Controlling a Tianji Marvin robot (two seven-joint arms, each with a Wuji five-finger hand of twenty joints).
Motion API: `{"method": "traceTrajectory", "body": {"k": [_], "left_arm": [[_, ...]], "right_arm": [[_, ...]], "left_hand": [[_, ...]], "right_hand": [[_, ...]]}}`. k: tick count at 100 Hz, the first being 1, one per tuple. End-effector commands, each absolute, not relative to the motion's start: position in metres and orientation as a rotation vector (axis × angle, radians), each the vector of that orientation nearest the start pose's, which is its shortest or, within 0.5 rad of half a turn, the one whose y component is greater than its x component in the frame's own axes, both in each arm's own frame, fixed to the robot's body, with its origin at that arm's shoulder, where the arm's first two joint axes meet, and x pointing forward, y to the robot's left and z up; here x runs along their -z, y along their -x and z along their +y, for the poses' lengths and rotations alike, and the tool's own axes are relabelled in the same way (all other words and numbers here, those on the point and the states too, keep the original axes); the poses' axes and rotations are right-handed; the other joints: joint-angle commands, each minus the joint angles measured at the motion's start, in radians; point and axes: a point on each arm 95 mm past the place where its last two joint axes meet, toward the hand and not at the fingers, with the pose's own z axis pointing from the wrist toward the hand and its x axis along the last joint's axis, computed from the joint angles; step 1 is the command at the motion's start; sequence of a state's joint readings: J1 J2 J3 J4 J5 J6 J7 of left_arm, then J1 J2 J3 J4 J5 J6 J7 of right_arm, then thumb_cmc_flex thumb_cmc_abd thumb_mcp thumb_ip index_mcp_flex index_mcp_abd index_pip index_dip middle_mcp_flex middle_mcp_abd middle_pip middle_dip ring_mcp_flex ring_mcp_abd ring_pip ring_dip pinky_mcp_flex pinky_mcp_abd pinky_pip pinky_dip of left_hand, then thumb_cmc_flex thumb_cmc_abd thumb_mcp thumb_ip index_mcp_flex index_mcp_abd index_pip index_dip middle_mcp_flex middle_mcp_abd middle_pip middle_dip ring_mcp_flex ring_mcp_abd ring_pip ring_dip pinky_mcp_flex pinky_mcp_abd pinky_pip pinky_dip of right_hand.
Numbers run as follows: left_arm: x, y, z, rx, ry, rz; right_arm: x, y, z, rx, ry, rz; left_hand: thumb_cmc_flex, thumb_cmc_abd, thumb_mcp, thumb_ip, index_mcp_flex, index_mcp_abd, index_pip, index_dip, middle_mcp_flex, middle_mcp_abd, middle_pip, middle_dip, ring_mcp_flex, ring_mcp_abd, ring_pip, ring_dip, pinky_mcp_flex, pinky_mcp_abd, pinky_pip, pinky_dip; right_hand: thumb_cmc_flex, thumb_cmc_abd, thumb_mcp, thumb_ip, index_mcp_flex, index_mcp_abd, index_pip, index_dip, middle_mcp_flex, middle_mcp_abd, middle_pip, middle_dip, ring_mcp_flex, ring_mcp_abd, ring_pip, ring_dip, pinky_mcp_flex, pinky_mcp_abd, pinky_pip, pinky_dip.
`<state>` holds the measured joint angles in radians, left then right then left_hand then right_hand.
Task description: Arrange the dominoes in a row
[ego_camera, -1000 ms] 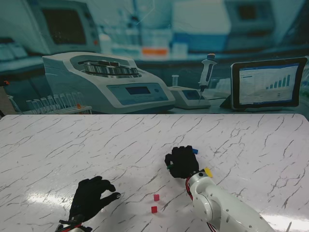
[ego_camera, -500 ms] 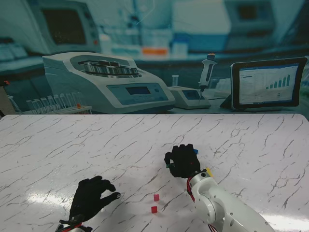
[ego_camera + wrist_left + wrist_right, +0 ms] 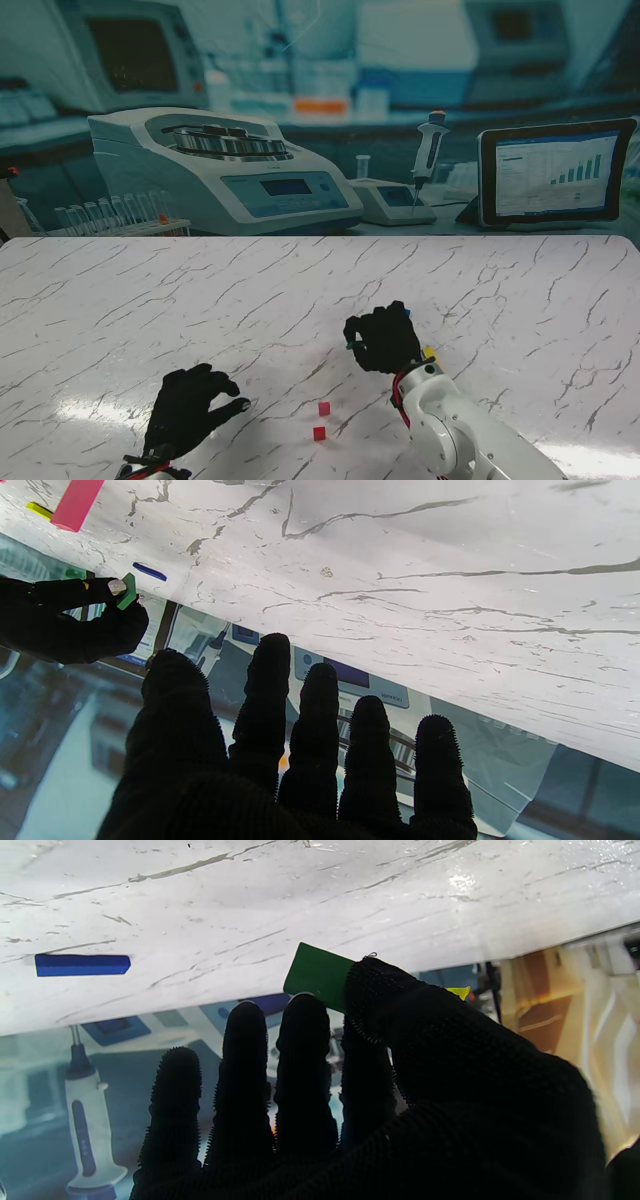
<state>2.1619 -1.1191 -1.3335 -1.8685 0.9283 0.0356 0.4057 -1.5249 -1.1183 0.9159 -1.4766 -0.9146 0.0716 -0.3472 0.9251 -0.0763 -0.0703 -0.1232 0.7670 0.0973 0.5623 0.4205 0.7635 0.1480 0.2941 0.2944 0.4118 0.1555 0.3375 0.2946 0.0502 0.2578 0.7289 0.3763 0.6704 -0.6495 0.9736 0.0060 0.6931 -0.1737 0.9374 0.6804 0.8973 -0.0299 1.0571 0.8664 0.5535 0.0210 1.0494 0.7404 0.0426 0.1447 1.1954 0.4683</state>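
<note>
My right hand (image 3: 381, 340) hovers over the middle of the marble table, shut on a green domino (image 3: 316, 975) pinched between thumb and a finger; the same green domino (image 3: 127, 591) shows in the left wrist view. A blue domino (image 3: 82, 964) lies flat just beyond the right hand's fingers (image 3: 404, 313). A yellow domino (image 3: 430, 353) peeks out beside the right wrist. Two red dominoes (image 3: 324, 408) (image 3: 319, 433) stand close together nearer to me, between the two hands. My left hand (image 3: 190, 405) is open low over the table at the near left, holding nothing.
The marble table (image 3: 150, 300) ends at a backdrop picture of lab equipment (image 3: 230, 170). The right forearm (image 3: 460, 430) runs from the near right corner toward the table's middle.
The right hand has drawn slightly nearer to me and to the right, still gripping the green domino. The left hand and the red dominoes have not moved.
</note>
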Motion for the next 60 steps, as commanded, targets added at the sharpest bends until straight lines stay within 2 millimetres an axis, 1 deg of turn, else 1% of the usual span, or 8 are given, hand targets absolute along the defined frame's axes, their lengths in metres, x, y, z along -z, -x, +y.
{"method": "traceTrajectory", "body": {"k": [1,9,13,21,33,41,54,60], "left_arm": [[0.366,-0.226,0.004,1.597,1.433,1.210],[0.366,-0.226,0.003,1.597,1.430,1.212],[0.366,-0.226,0.003,1.597,1.429,1.213],[0.365,-0.226,0.003,1.596,1.426,1.214],[0.365,-0.226,0.003,1.596,1.420,1.217],[0.365,-0.226,0.003,1.595,1.417,1.219],[0.364,-0.226,0.003,1.595,1.413,1.221],[0.364,-0.226,0.003,1.596,1.412,1.222]], "right_arm": [[0.376,-0.359,0.075,-1.675,-1.181,1.426],[0.376,-0.357,0.074,-1.680,-1.186,1.420],[0.376,-0.356,0.074,-1.687,-1.188,1.415],[0.375,-0.354,0.073,-1.698,-1.191,1.411],[0.374,-0.350,0.074,-1.713,-1.195,1.412],[0.373,-0.348,0.074,-1.727,-1.200,1.411],[0.372,-0.344,0.076,-1.747,-1.205,1.413],[0.372,-0.342,0.078,-1.756,-1.205,1.415]], "left_hand": [[-0.015,0.018,0.006,0.020,0.013,-0.009,-0.002,0.013,0.015,-0.010,0.018,0.011,0.016,-0.005,0.013,0.018,-0.004,0.013,0.041,0.018],[-0.014,0.018,0.007,0.020,0.013,-0.011,-0.001,0.013,0.015,-0.012,0.018,0.011,0.017,-0.003,0.013,0.018,-0.004,0.013,0.041,0.018],[-0.015,0.018,0.006,0.020,0.013,-0.010,-0.001,0.013,0.016,-0.010,0.019,0.012,0.016,-0.003,0.013,0.018,-0.004,0.013,0.041,0.018],[-0.015,0.017,0.006,0.020,0.013,-0.011,0.000,0.013,0.016,-0.011,0.018,0.011,0.017,-0.003,0.013,0.018,-0.004,0.013,0.041,0.018],[-0.016,0.017,0.006,0.020,0.013,-0.011,0.001,0.013,0.017,-0.012,0.018,0.011,0.016,-0.004,0.012,0.018,-0.004,0.013,0.040,0.018],[-0.016,0.017,0.006,0.020,0.012,-0.013,0.001,0.013,0.017,-0.012,0.018,0.011,0.016,-0.005,0.012,0.018,-0.004,0.013,0.039,0.017],[-0.017,0.016,0.006,0.019,0.013,-0.014,0.002,0.014,0.017,-0.014,0.018,0.011,0.016,-0.006,0.012,0.017,-0.004,0.014,0.039,0.017],[-0.017,0.017,0.006,0.020,0.013,-0.014,0.002,0.014,0.017,-0.014,0.018,0.011,0.016,-0.006,0.012,0.017,-0.005,0.014,0.039,0.017]], "right_hand": [[-0.008,0.002,0.025,-0.011,0.030,0.012,0.044,0.003,0.043,-0.035,-0.034,-0.052,0.029,-0.014,-0.042,-0.032,-0.005,0.006,0.017,-0.012],[-0.013,0.020,0.019,-0.006,0.016,0.042,0.047,0.017,0.076,-0.039,-0.063,-0.119,0.038,-0.009,-0.065,-0.052,-0.007,0.008,0.015,-0.018],[-0.012,0.023,0.017,0.001,0.014,0.052,0.048,0.026,0.092,-0.035,-0.070,-0.162,0.047,-0.003,-0.087,-0.070,-0.007,0.010,0.015,-0.022],[-0.014,0.033,0.015,0.013,-0.001,0.071,0.053,0.044,0.109,-0.035,-0.090,-0.222,0.051,-0.002,-0.102,-0.084,-0.009,0.007,0.016,-0.025],[-0.027,0.050,0.018,0.046,-0.025,0.122,0.074,0.067,0.123,-0.029,-0.112,-0.306,0.058,-0.011,-0.119,-0.100,-0.013,-0.001,0.020,-0.027],[-0.037,0.056,0.024,0.067,-0.037,0.149,0.094,0.079,0.127,-0.030,-0.114,-0.333,0.060,-0.009,-0.119,-0.102,-0.013,-0.002,0.022,-0.028],[-0.069,0.066,0.038,0.120,-0.060,0.179,0.146,0.082,0.125,-0.039,-0.091,-0.374,0.064,-0.012,-0.121,-0.110,-0.011,-0.007,0.028,-0.028],[-0.075,0.070,0.039,0.127,-0.064,0.185,0.157,0.082,0.126,-0.043,-0.086,-0.379,0.066,-0.012,-0.121,-0.111,-0.009,-0.008,0.029,-0.028]]}}
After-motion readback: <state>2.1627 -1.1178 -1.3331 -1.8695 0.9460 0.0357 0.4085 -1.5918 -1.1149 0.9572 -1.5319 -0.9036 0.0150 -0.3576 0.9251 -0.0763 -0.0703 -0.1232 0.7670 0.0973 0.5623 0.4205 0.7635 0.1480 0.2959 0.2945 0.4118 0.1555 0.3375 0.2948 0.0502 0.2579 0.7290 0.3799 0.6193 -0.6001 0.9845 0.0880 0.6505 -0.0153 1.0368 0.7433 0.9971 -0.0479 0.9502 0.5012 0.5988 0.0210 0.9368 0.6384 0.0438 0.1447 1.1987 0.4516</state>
